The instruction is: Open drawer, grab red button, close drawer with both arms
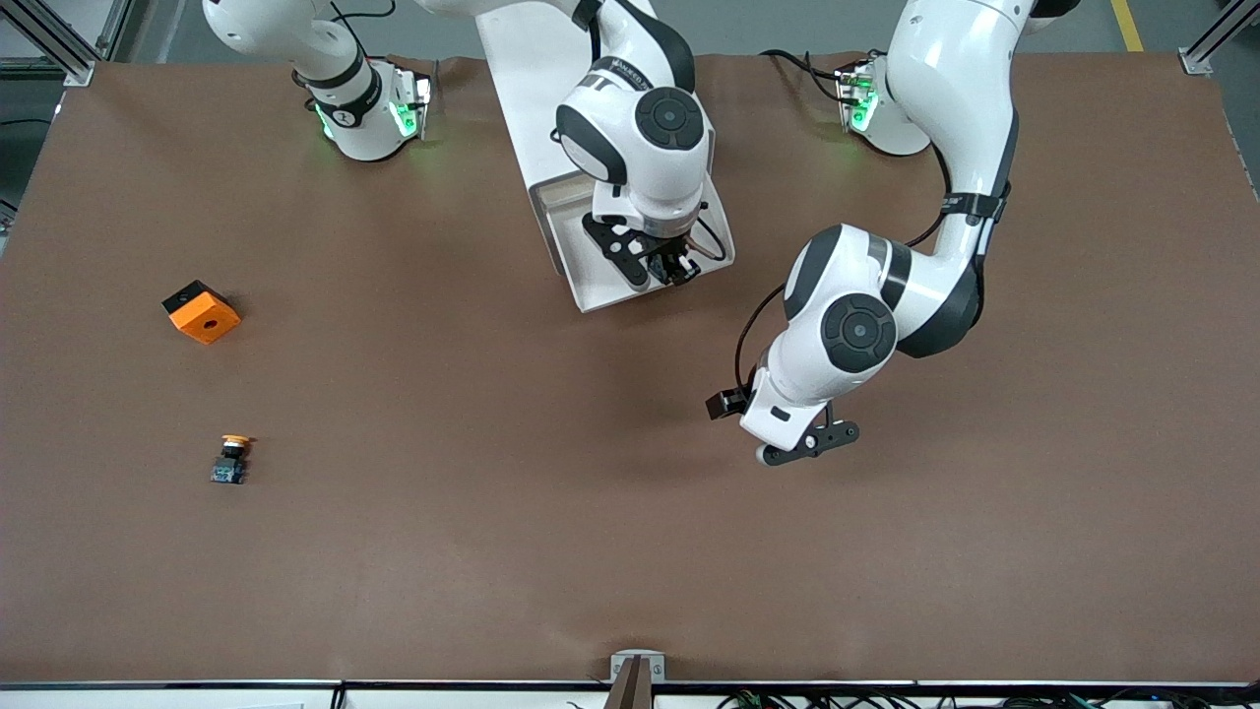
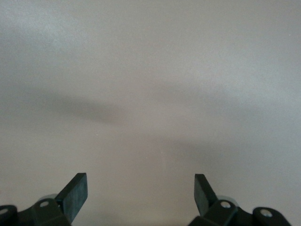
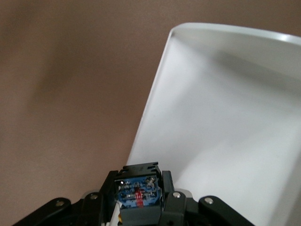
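Button [image 3: 139,192]: you have it clamped in the right gripper [image 1: 671,266], over the open drawer [image 1: 600,286].
Left gripper [image 2: 141,193]: fingers apart over bare table, farther arm from the drawer.
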